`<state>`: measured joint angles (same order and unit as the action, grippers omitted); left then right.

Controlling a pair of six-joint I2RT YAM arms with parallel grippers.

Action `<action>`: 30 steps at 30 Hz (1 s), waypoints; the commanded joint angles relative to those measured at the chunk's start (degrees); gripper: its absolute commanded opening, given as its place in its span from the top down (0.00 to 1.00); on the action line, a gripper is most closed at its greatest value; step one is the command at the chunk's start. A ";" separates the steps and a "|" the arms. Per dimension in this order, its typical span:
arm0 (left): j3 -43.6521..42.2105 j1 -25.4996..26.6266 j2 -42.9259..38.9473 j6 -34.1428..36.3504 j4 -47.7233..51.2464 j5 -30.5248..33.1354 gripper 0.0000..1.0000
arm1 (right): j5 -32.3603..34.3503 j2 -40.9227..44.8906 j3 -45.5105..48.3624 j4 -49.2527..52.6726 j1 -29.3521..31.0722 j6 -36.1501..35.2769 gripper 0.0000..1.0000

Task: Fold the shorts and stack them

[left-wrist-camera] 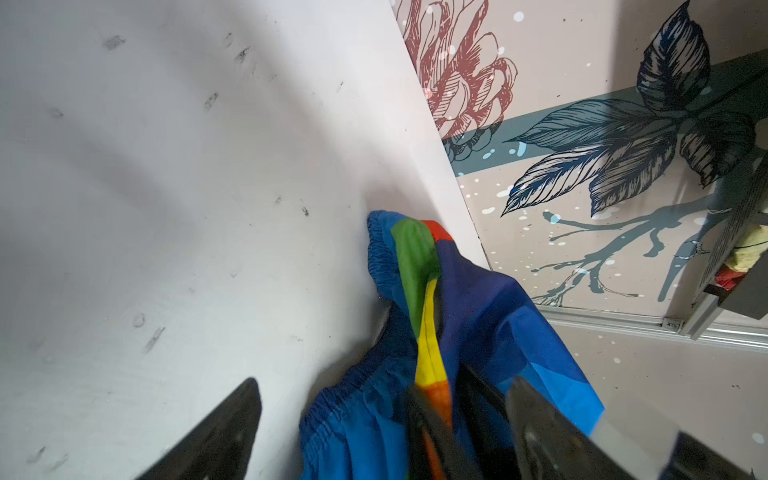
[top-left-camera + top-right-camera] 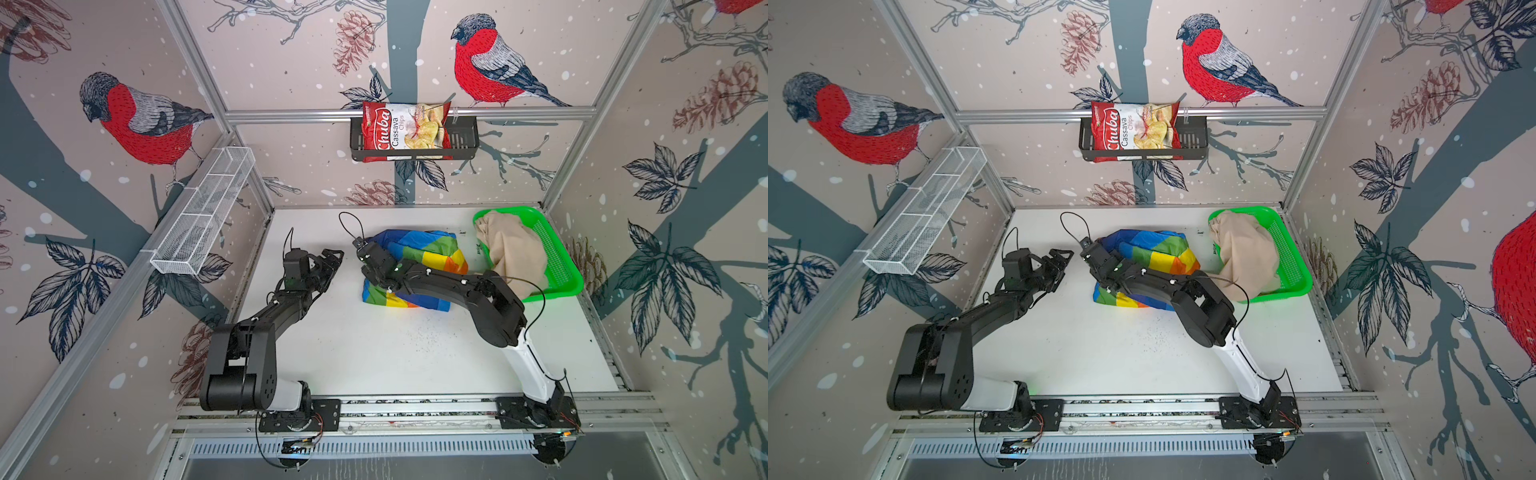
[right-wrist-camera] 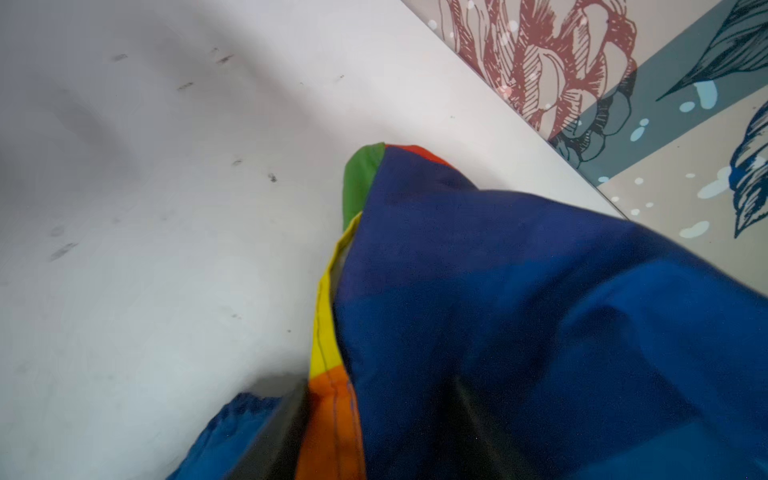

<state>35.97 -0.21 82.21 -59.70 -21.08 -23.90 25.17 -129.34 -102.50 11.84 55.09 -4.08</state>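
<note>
Rainbow shorts [image 2: 419,249] bunched mid-table. My right gripper [image 1: 440,401] pinches a seam edge up, probably to open the cloth. My left gripper [image 2: 334,257] is spread just beside, likely for a second corner. Beige shorts [image 2: 511,249] sit in basket [image 2: 561,270].

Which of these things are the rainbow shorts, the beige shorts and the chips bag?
rainbow shorts [image 2: 430,249]: in a top view, on the striped fabric near its middle.
beige shorts [image 2: 513,253]: in a top view, middle of the heap.
chips bag [image 2: 405,131]: in a top view, the bag's front.
</note>
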 commanded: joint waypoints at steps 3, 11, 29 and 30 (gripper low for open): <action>-0.39 -0.14 -0.63 1.13 -2.98 -2.48 0.11 | -6.24 8.83 2.40 -0.79 -2.27 2.34 1.00; 0.85 1.27 0.62 -3.45 -12.89 -7.87 0.10 | -24.70 31.27 15.77 -3.58 -3.71 9.10 1.00; 0.60 11.92 -10.78 -1.55 -2.90 -6.14 0.02 | -32.97 57.31 61.52 -20.83 -7.44 32.32 1.00; -0.12 13.13 -11.01 -2.10 -2.91 -5.90 0.02 | -32.91 57.29 62.12 -21.23 -7.09 32.55 1.00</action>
<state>37.01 11.27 71.83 -62.48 -26.52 -29.82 -5.74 -72.42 -41.71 -3.49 47.33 24.62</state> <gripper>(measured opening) 0.980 0.057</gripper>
